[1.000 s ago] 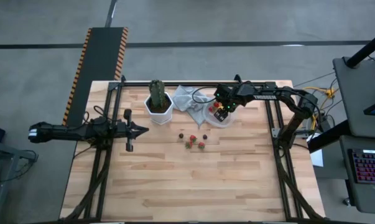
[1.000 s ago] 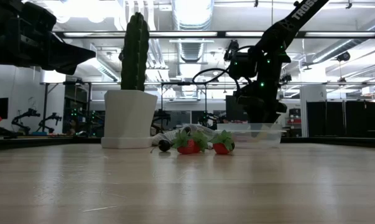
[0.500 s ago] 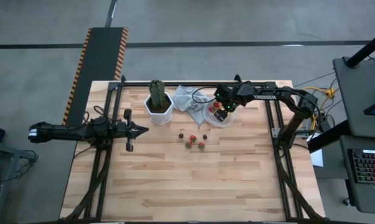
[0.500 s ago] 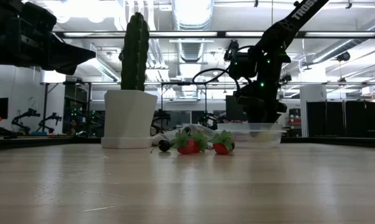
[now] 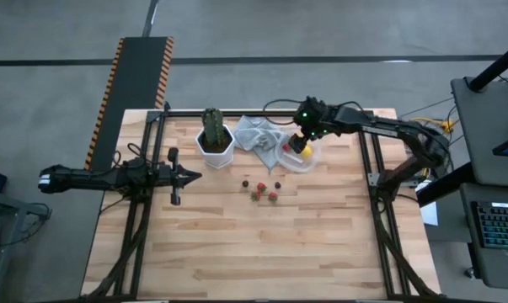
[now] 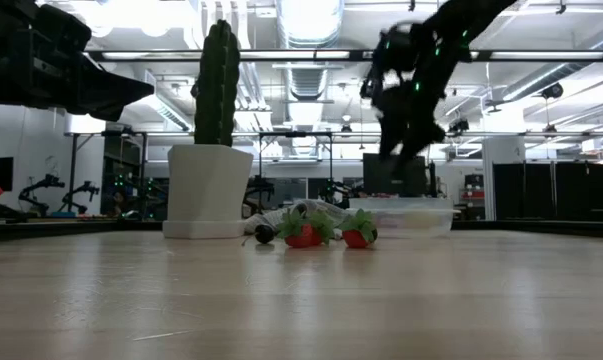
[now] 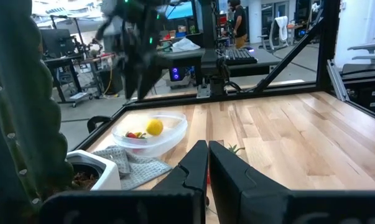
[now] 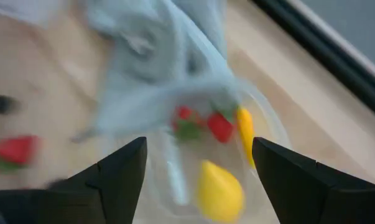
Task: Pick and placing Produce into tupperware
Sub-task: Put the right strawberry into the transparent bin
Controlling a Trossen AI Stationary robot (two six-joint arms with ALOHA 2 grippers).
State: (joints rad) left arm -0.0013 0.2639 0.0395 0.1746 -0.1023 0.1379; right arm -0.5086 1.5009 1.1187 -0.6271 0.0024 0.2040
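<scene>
Wooden bench (image 5: 237, 244), workshop behind. Right tool (image 5: 303, 135) now lifted clear above container (image 5: 297, 156); a second ago it sat low over the rim. Its fingers (image 8: 122, 171) spread wide, nothing held. Lemon (image 5: 306, 152) now lies inside container with a few red berries (image 8: 219, 126), so drop looks done. Remaining produce: strawberries (image 5: 265, 194) and dark pieces (image 5: 246, 183) loose on bench, near container, in front of cactus pot (image 5: 215, 145) and cloth (image 5: 258, 132). Left tool (image 5: 189, 176) waits at left side, closed, empty. Likely next: fetch another piece.
</scene>
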